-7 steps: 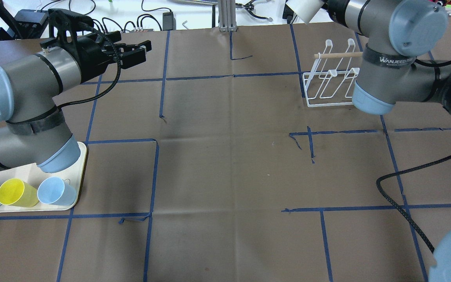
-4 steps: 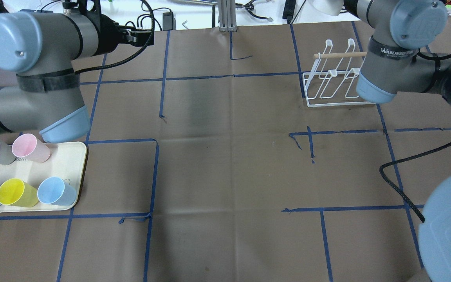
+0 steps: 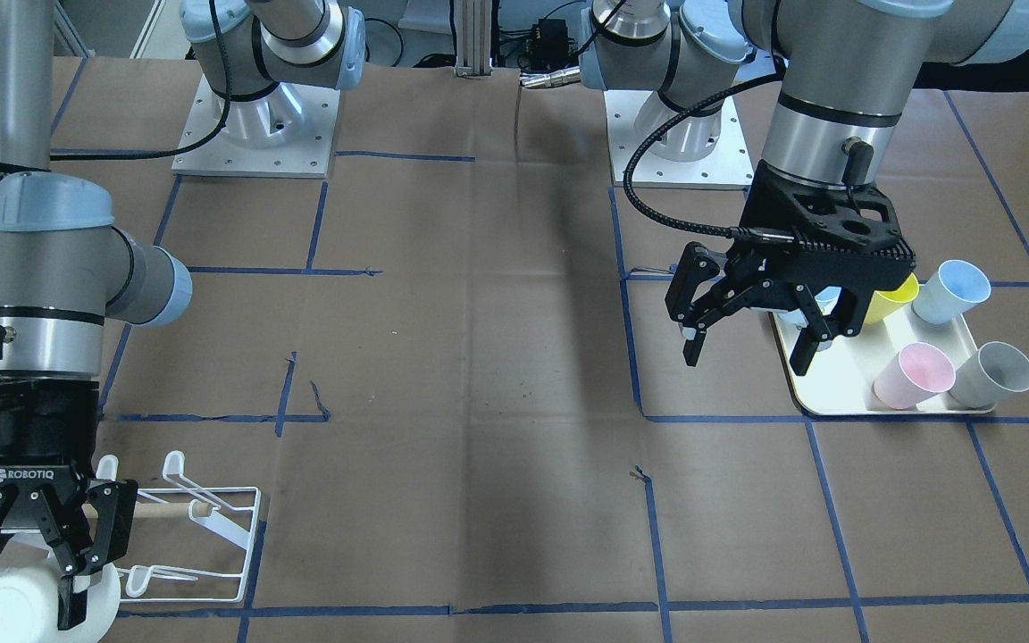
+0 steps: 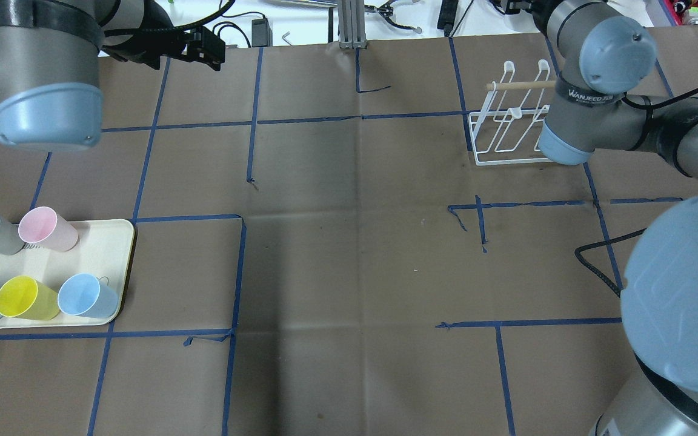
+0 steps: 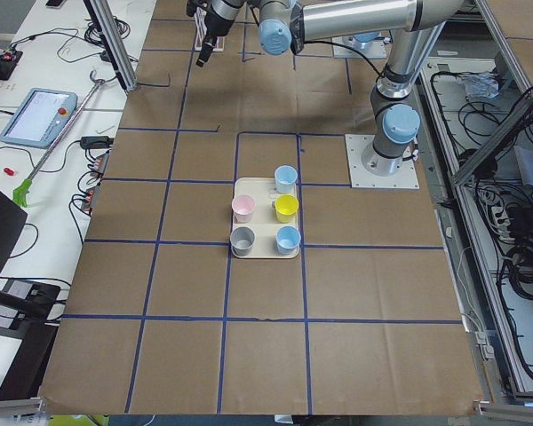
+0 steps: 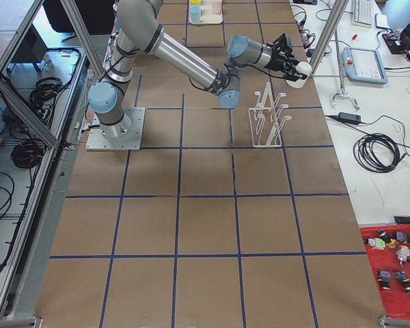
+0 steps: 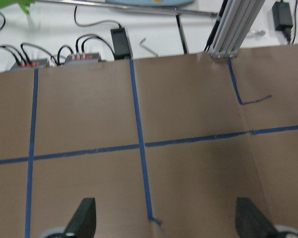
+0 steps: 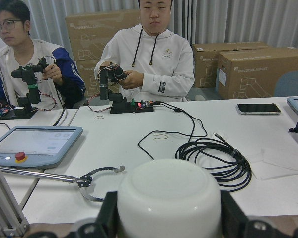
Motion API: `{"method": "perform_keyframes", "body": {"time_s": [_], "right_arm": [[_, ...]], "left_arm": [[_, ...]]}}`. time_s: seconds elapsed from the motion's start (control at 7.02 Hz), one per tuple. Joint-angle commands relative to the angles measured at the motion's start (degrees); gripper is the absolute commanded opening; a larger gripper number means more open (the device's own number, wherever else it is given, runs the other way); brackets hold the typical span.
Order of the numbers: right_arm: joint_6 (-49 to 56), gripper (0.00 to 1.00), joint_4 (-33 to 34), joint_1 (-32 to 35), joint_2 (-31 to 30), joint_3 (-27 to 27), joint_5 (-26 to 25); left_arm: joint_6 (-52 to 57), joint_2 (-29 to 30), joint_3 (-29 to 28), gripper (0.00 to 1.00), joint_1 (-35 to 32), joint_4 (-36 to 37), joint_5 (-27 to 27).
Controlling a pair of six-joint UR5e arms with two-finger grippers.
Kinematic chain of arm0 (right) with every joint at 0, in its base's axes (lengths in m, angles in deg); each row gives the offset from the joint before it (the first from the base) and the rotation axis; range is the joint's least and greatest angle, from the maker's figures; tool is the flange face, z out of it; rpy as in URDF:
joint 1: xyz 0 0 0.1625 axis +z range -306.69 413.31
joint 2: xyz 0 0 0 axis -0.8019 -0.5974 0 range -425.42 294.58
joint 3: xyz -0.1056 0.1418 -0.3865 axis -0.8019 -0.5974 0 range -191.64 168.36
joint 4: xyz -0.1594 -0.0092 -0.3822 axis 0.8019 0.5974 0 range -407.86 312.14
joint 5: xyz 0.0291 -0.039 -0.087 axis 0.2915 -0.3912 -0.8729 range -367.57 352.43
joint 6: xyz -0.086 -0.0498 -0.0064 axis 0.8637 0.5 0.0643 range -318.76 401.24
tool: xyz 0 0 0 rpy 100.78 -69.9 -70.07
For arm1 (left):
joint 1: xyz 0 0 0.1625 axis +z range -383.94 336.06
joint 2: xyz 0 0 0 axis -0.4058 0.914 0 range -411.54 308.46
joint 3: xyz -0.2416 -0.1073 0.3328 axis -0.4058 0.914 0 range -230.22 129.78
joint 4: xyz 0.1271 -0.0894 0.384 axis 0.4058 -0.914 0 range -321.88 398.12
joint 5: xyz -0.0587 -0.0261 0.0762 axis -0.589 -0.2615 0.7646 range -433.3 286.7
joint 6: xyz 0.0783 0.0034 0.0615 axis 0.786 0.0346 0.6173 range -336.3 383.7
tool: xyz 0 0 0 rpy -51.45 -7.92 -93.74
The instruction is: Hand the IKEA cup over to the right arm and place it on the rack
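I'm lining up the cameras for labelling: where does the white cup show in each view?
Front-facing: white cup bottom left, in the right gripper.
Overhead: not in it.
Left side: not in it.
Right side: cup top right, up-right of the rack.
Left wrist: not in it.
Right wrist: cup fills bottom centre.
Shared landmark: the rack, in front-facing, overhead and right side.

White cup (image 3: 4,618) in right tool (image 3: 20,597)

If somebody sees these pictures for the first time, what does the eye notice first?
The white cup clamped in the right end effector, near the wire rack on the table's operator side. Next, the coloured cups on the cream tray, and the left end effector, open and empty.
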Motion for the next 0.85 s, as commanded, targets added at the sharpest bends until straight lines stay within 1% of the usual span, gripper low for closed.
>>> {"method": "perform_keyframes", "body": {"time_s": [0.0, 0.14, 0.28, 0.57, 0.71], "right_arm": [[-0.03, 0.24, 2.01, 0.32, 1.25, 1.17, -2.01], [-0.82, 0.24, 2.09, 0.32, 0.9, 4.13, -2.1], [-0.91, 0.24, 2.1, 0.32, 0.9, 4.6, -2.19], [-0.91, 0.24, 2.27, 0.84, 1.07, 4.95, -2.19], [-1.0, 0.24, 2.27, 1.02, 0.9, 5.65, -2.28]], "left_arm": [[-4.12, -4.02, -1.48, 0.99, -0.03, -18.3, 1.22], [-4.21, -5.26, -1.48, 0.99, -0.03, -21.41, 1.3], [-4.21, -6.05, -1.48, 0.99, -0.03, -22.92, 1.3], [-4.13, -6.15, 0.62, 0.99, 1.02, -23.11, 1.39], [-4.04, -6.15, 0.8, 0.99, 2.25, -24.15, 2.7]]}}
